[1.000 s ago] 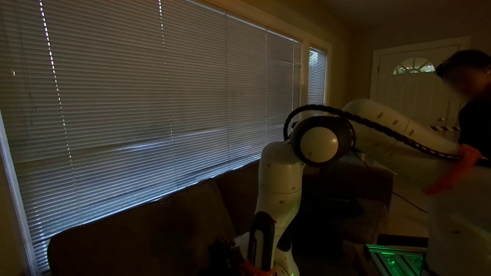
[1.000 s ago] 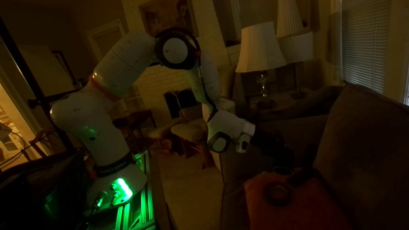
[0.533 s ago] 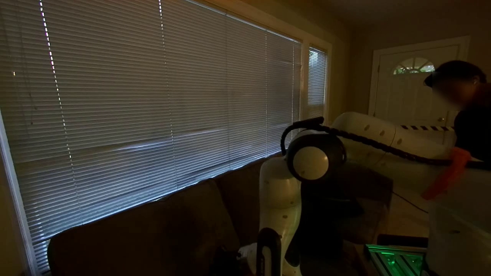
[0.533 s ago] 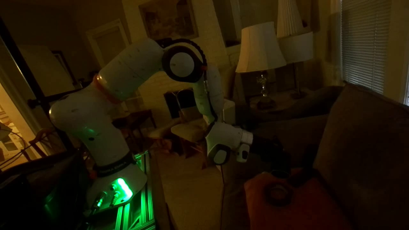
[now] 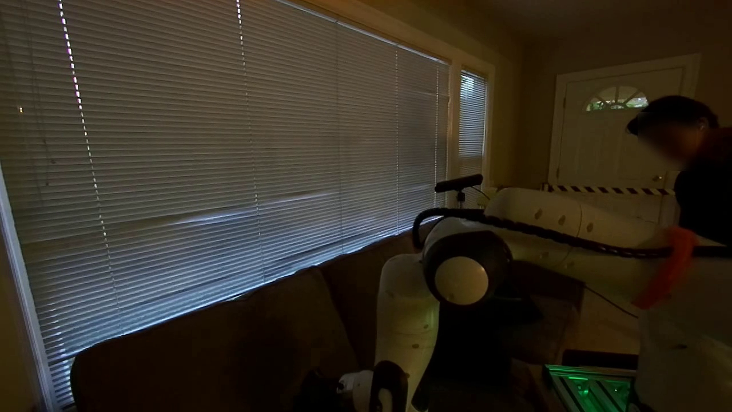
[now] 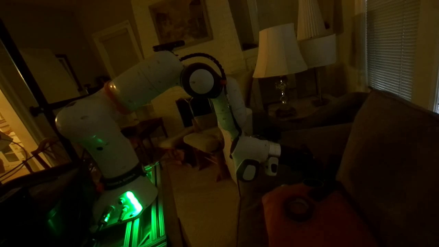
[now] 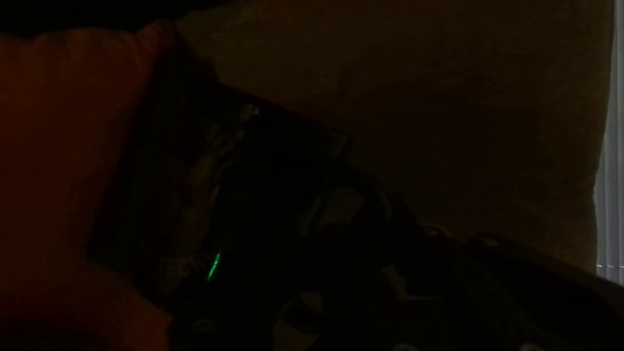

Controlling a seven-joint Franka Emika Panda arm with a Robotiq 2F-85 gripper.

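Pinching what looks like a dark ring, the gripper has its jaws drawn close together. In the wrist view the ring sits toward eleven o'clock from the gripper's body. Past it, toward ten, a dark box stands between ring and orange cushion; whether ring and box touch is too dim to tell. Marks on the box cannot be read; the arm's base collar faintly shows FRANKA EMIKA. In an exterior view, a second ring lies on the cushion near the gripper's six o'clock, a sofa back cushion rises at three, and a table lamp stands toward twelve. In an exterior view, window blinds hang at eleven and a person in a cap is at two.
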